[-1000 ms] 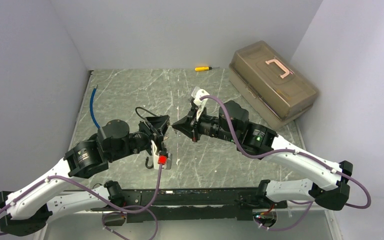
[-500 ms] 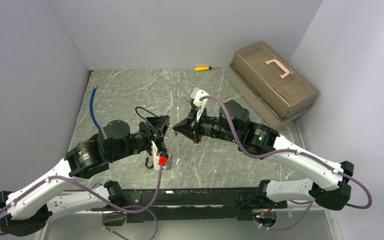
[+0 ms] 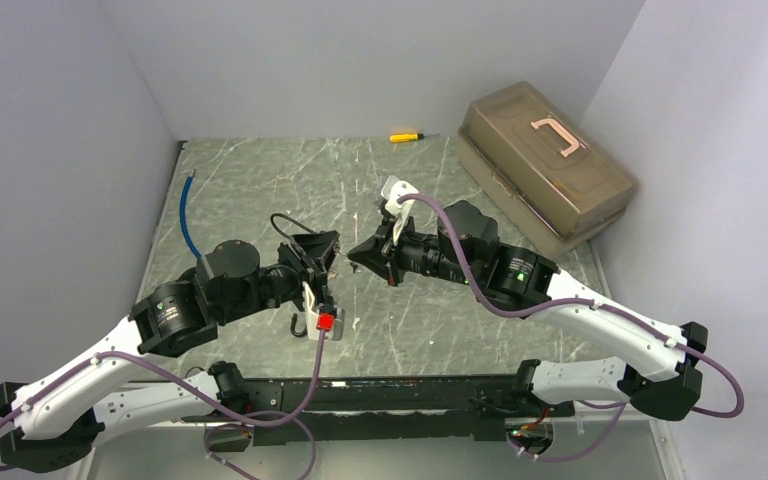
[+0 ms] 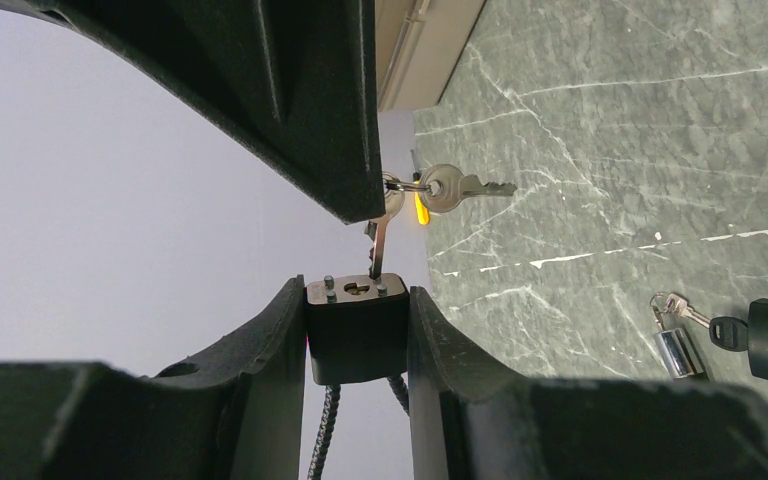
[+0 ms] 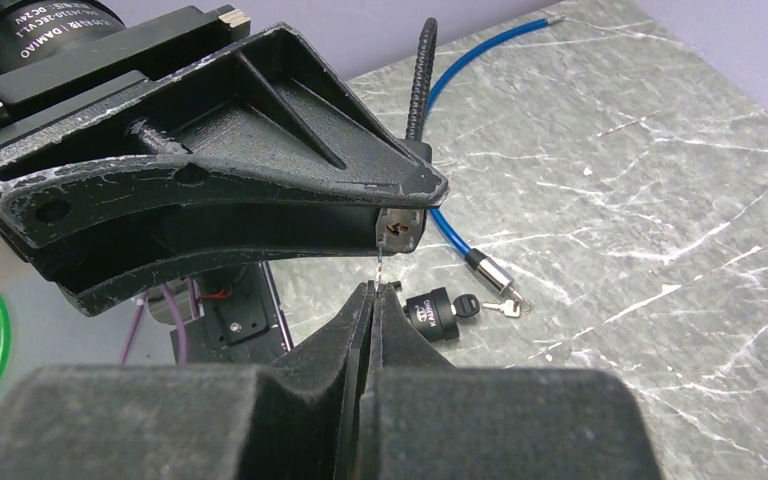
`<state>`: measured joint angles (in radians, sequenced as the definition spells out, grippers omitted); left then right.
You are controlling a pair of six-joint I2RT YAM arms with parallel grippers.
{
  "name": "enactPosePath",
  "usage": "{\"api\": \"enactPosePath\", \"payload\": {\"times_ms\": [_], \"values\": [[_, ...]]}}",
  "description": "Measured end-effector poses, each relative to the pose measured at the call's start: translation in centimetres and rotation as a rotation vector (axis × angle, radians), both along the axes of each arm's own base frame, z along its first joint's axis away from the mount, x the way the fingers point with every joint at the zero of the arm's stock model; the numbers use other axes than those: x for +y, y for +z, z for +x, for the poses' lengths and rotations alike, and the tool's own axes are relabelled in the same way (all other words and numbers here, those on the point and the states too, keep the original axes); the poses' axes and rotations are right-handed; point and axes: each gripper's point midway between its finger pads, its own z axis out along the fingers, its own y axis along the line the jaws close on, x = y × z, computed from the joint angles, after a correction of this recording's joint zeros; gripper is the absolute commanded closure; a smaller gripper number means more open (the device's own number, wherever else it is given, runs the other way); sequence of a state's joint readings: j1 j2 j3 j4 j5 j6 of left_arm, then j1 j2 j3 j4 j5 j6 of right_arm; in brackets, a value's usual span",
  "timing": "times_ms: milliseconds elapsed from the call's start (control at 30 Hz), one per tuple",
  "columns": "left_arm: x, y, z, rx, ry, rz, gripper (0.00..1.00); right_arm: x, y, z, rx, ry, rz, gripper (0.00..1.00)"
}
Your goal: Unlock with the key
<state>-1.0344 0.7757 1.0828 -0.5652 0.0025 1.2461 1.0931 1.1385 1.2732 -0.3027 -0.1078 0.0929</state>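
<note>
My left gripper [image 3: 322, 256] is shut on a small black padlock [image 4: 356, 330] with a braided cable shackle, its silver keyhole face [image 4: 357, 289] turned toward the right gripper. My right gripper [image 3: 356, 253] is shut on a silver key [image 4: 378, 245], its blade pointing at the lock face. The blade tip touches the face just beside the keyhole slot; I cannot tell if it has entered. A second key [image 4: 452, 187] hangs from the same ring. In the right wrist view the blade [image 5: 378, 268] spans the short gap from my fingertips [image 5: 360, 300] to the lock face [image 5: 400, 228].
A brown toolbox [image 3: 545, 165] stands at the back right. A yellow screwdriver [image 3: 405, 136] lies at the back, a blue cable [image 3: 186, 210] at the left. A round black lock with a key [image 5: 435, 308] and the cable's silver end [image 5: 488, 270] lie on the table below the grippers.
The right gripper with the key has shifted very slightly in front of the lock face. The left gripper and padlock have stayed still.
</note>
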Motion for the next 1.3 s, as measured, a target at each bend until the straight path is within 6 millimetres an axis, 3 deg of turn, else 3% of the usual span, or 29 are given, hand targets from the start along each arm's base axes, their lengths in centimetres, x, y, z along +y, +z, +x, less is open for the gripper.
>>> {"api": "enactPosePath", "payload": {"times_ms": [933, 1300], "values": [[0.3, 0.3, -0.2, -0.006, 0.0, -0.011, 1.0, 0.4, -0.1, 0.7, -0.025, -0.017, -0.009, 1.0], [0.2, -0.1, -0.2, -0.002, -0.001, -0.004, 1.0, 0.5, 0.7, 0.8, -0.038, -0.017, 0.012, 1.0]]}}
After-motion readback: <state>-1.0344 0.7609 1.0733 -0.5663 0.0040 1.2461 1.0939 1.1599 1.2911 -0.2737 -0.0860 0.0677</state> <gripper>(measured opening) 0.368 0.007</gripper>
